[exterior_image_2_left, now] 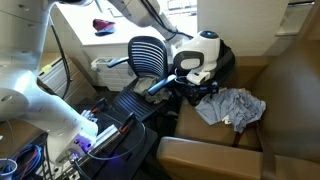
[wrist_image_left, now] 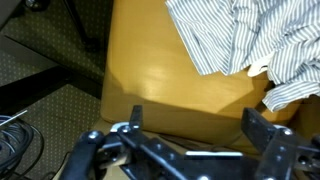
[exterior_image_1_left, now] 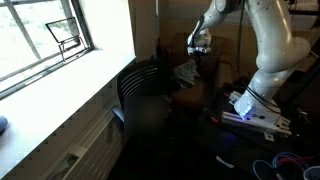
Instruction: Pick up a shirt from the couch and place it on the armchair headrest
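The shirt (exterior_image_2_left: 232, 108), a crumpled blue-grey striped cloth, lies on the tan couch (exterior_image_2_left: 290, 90) seat. In the wrist view the shirt (wrist_image_left: 240, 35) fills the upper right, with bare couch cushion (wrist_image_left: 150, 80) below it. My gripper (wrist_image_left: 195, 122) hovers open over that bare cushion, short of the shirt, with nothing between its fingers (wrist_image_left: 135, 118). In the second exterior view the gripper (exterior_image_2_left: 192, 78) (exterior_image_1_left: 198, 48) hangs between the black ribbed chair and the shirt (exterior_image_1_left: 185, 72). The armchair headrest (exterior_image_2_left: 148, 40) (exterior_image_1_left: 140, 68) is bare.
The couch's padded arm (exterior_image_2_left: 205, 155) is in front. The robot base (exterior_image_1_left: 255, 110) and loose cables (exterior_image_2_left: 30, 160) crowd the space beside the chair. A window sill (exterior_image_1_left: 60, 90) runs along one side. Dark carpet (wrist_image_left: 50, 100) borders the cushion edge.
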You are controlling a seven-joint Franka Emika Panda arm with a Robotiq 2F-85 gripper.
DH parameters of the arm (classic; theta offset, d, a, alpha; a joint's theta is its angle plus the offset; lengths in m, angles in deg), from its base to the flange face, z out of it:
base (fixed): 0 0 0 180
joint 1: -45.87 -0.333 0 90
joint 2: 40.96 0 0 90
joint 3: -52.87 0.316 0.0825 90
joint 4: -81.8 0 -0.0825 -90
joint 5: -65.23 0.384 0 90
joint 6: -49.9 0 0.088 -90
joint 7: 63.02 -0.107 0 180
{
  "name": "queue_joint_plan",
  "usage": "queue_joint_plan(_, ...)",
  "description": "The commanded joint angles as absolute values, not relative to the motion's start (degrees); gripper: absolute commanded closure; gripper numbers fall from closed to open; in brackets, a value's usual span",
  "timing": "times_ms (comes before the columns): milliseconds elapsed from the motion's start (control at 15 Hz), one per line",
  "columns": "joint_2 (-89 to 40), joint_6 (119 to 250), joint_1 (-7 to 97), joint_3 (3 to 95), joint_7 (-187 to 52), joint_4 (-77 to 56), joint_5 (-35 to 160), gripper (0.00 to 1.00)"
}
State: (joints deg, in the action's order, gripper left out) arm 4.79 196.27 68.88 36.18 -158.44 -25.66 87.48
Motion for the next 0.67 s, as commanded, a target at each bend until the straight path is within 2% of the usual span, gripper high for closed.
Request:
queue_joint_plan(0,5.5,194.1,69.8,36.6,-156.4,-23.9,88.8,0.0)
queue_joint_plan(200,6.7,192.9,69.2,35.5,-158.8,-21.6,88.5,0.0)
queue_joint_plan(600,23.0,184.1,70.4,37.7,-179.8,-1.1,90.0,0.0)
